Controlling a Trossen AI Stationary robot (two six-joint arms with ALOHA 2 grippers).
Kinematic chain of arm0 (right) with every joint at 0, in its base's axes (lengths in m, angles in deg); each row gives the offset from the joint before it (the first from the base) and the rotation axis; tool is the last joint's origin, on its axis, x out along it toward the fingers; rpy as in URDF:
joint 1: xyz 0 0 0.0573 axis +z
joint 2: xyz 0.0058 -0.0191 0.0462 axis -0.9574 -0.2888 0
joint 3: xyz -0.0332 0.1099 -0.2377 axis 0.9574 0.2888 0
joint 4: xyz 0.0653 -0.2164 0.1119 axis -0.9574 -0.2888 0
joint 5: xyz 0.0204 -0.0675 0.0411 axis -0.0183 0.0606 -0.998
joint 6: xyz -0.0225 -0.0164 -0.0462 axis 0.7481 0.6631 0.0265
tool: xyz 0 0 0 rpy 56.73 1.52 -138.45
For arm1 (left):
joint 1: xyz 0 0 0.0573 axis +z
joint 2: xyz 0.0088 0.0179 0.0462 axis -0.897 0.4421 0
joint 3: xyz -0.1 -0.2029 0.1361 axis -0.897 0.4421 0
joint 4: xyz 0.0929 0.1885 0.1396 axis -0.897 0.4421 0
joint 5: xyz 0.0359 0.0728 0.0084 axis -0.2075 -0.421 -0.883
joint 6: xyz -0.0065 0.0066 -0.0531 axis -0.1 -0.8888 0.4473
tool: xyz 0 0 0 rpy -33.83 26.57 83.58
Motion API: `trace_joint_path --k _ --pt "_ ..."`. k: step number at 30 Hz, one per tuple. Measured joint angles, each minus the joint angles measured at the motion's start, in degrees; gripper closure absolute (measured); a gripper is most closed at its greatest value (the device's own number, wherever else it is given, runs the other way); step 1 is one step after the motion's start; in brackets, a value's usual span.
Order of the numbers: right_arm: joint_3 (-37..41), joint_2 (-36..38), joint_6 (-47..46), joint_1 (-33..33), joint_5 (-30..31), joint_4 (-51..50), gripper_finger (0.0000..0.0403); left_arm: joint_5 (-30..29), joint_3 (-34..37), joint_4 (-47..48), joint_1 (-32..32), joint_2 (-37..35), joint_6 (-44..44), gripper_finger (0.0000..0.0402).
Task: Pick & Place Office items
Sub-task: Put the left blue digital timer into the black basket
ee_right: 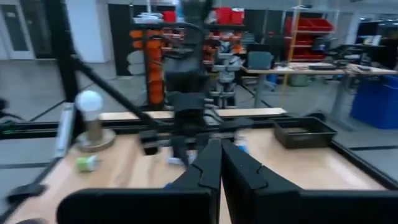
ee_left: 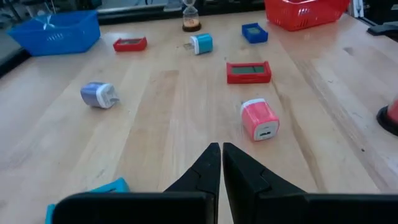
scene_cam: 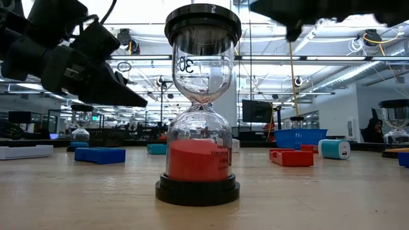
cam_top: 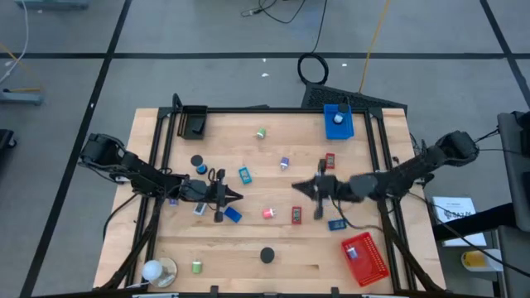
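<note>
Left gripper (cam_top: 238, 197): fingers shut, holding nothing, above table left of centre. Right gripper (cam_top: 296, 188): fingers shut, empty, above table centre.

Office items scattered on table (cam_top: 248, 265), about twelve countable in high view: green roll (cam_top: 262, 132), teal block (cam_top: 245, 175), pink charger (cam_top: 268, 213), two red flat blocks (cam_top: 297, 215), blue block (cam_top: 233, 214).

Trays: three – blue tray (cam_top: 338, 122), black tray (cam_top: 195, 121), red tray (cam_top: 365, 257). One hourglass (scene_cam: 199, 102) near front edge.

A: Bright, even overhead light; ceiling strip lamps (scene_cam: 358, 61) glare in the low view, and the desk (cam_top: 273, 240) carries only soft shadows.

B: The right wrist view is motion-blurred; the hourglass (scene_cam: 199, 105) looks sharp.
</note>
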Motion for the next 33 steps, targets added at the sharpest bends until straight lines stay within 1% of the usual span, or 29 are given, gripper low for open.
trace_joint_path --k 2,4,7,10,13,17,19,21,26,30,33 --pt "-0.4 0.0 0.0 -3.4 -3.9 0.0 0.0402 -0.9 0.0 0.4 -1.1 -1.3 -0.8 0.0376" --pt "-0.5 0.0 0.0 -5.9 -7.1 0.3 0.0402 -2.1 0.0 2.8 -2.4 -3.5 -1.3 0.0376" --pt "-0.5 0.0 0.0 -7.8 -8.6 0.0 0.0402 -2.8 0.0 7.9 -4.4 -7.7 0.0 0.0376" --pt "-0.5 0.0 0.4 -8.2 -9.0 0.4 0.0402 -2.8 0.0 14.2 -6.1 -11.8 5.8 0.0376" --pt "-0.5 0.0 0.5 -7.9 -9.0 0.1 0.0402 -2.1 -1.6 24.2 -7.4 -14.5 11.4 0.0376" --pt "-0.5 0.0 0.6 -7.1 -9.0 0.4 0.0403 -2.1 -7.1 38.6 -9.3 -14.5 16.8 0.0368" --pt "-0.5 0.0 0.6 -6.9 -9.0 0.4 0.0403 -2.1 -10.7 43.7 -10.4 -13.3 17.9 0.0351" --pt "-0.5 0.0 0.6 -6.8 -8.9 0.4 0.0403 -2.0 -14.9 48.2 -11.5 -11.0 17.5 0.0324" --pt "-0.5 0.0 0.6 -6.8 -8.9 0.0 0.0403 -1.9 -22.8 57.2 -12.7 -5.4 15.0 0.0243" --pt "-0.5 0.0 -0.3 -6.8 -9.0 -0.1 0.0403 -2.0 -25.7 60.3 -12.0 -0.6 14.6 0.0178" --pt "-0.5 0.0 -0.7 -6.8 -9.0 -0.3 0.0403 -1.6 -26.2 60.3 -11.2 2.0 10.9 0.014"
